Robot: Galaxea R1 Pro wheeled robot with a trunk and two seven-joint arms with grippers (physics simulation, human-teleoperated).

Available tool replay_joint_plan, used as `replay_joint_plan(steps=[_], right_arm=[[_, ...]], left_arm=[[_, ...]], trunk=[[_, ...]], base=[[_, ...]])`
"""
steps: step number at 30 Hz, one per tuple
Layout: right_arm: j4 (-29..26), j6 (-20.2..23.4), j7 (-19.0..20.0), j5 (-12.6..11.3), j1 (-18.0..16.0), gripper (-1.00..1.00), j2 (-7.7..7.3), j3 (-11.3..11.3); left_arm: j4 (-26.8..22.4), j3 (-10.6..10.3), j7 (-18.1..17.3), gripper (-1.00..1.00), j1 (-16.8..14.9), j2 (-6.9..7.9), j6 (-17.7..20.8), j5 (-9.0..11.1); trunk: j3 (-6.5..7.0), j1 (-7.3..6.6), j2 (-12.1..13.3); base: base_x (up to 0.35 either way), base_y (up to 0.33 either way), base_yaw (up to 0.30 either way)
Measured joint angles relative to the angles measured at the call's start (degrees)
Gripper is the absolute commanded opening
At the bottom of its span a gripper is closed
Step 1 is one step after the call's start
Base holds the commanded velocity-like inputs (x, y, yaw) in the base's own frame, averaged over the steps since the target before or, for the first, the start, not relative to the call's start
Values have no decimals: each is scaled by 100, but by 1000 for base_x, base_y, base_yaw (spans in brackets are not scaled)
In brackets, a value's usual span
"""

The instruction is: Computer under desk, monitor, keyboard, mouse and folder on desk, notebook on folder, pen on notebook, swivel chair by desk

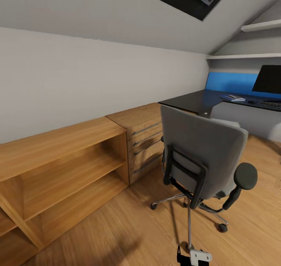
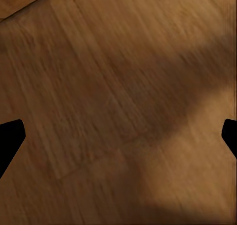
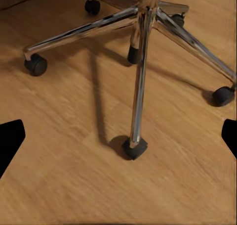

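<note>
One swivel chair [image 1: 203,168] stands short of worktop [image 1: 195,99], back toward robot. Folder [image 1: 233,98] on worktop beside monitor [image 1: 268,79]. Chair likely light-rolling on casters; push at stiff backrest edge. Left gripper [image 2: 118,136], right gripper [image 3: 118,136]: both wide, empty.

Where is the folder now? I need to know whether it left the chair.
In the head view, the blue folder lies at right on the black desk, left of the monitor.
</note>
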Motion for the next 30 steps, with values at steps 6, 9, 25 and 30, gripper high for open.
replay_joint_plan(steps=[6,9,25,30], right_arm=[[1,0,-2,0,0,100,0,6],[-1,3,-5,0,1,100,0,5],[1,8,-1,0,-2,100,0,3],[2,7,0,0,1,100,0,7]], left_arm=[[0,1,0,100,0,0,0,0],[0,5,2,100,0,0,0,0],[0,8,4,100,0,2,0,2],[0,8,1,100,0,0,0,1]], trunk=[[0,-1,0],[0,-3,0],[0,0,0],[0,0,0]], base=[[63,0,-268],[243,0,-266],[181,0,-265],[7,0,-265]])
